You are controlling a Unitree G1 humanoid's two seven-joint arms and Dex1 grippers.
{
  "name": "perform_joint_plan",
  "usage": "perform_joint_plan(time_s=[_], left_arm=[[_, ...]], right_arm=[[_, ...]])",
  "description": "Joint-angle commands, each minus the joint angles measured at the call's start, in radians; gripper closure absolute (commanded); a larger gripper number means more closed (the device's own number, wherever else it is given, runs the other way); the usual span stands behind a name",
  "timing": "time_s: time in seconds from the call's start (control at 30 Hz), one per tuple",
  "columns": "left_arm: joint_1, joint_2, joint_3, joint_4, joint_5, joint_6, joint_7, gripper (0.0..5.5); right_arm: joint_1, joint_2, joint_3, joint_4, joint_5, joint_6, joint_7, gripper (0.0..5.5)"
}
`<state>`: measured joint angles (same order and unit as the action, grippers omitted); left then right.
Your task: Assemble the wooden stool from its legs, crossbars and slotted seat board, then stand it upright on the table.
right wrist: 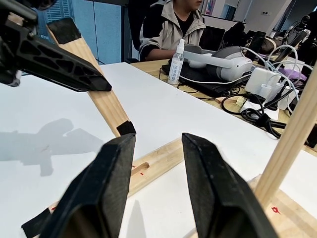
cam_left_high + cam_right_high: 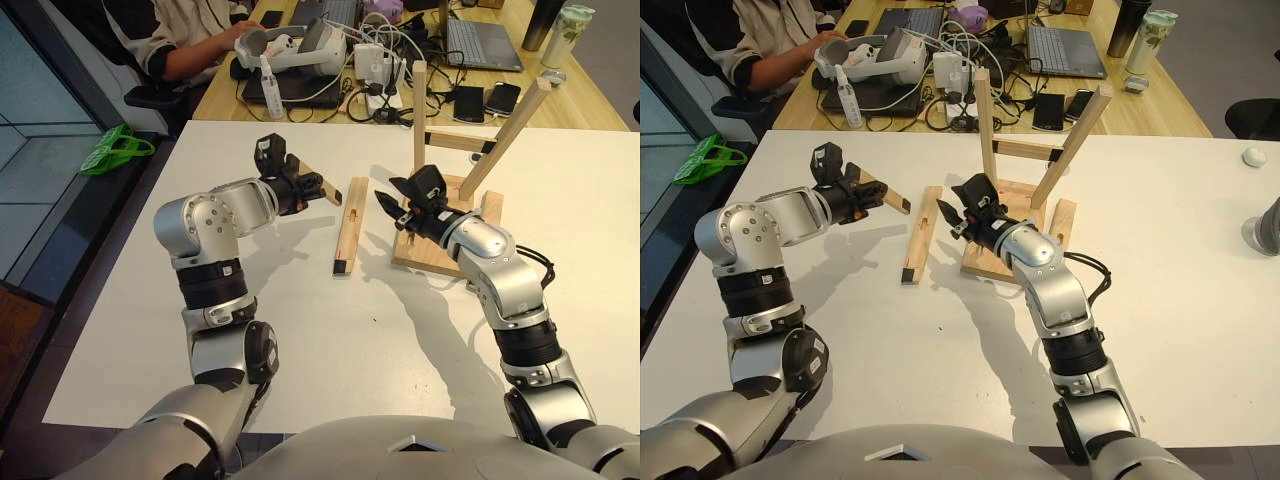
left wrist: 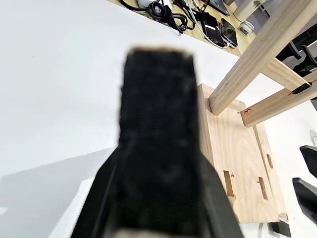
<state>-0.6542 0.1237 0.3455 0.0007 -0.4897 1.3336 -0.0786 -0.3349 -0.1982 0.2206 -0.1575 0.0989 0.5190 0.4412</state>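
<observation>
Pinching black-tipped wooden bar point(image 2: 331, 196) in left gripper point(image 2: 315, 185), off the white table point(image 2: 300, 340). Holding right gripper point(image 2: 387, 206) fingers point(image 1: 213, 188) spread, empty, at left edge of slotted seat board point(image 2: 425, 255). Board lying flat, two legs point(image 2: 419, 115) plus crossbar point(image 2: 455, 141) standing up from it. Loose slotted leg point(image 2: 348, 235) flat between grippers.

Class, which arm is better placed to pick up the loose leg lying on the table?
Right: the right pincer is open and empty beside the loose leg; the left pincer holds another wooden piece.
</observation>
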Motion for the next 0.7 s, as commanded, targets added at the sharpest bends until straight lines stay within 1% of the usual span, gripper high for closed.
perform_joint_plan(time_s=[0.03,0.33,0.47,0.6,0.7], left_arm=[[-0.026,0.015,-0.015,0.064,0.009,-0.048,-0.024,5.1],[-0.023,-0.006,-0.015,0.156,-0.014,-0.114,-0.071,5.1],[-0.038,-0.013,-0.007,0.234,-0.025,-0.164,-0.101,5.1],[-0.045,-0.008,-0.027,0.324,-0.005,-0.224,-0.114,5.1],[-0.021,-0.002,-0.047,0.345,0.006,-0.237,-0.114,5.1]], right_arm=[[0.0,-0.006,-0.009,-0.014,0.011,0.032,0.003,3.75],[-0.009,-0.026,-0.013,-0.009,0.015,0.046,0.012,3.75],[-0.005,-0.034,-0.011,-0.006,0.014,0.048,0.019,3.75],[-0.013,-0.041,-0.012,0.002,0.013,0.046,0.025,3.75],[-0.024,-0.046,-0.017,0.008,0.011,0.045,0.026,3.75]])
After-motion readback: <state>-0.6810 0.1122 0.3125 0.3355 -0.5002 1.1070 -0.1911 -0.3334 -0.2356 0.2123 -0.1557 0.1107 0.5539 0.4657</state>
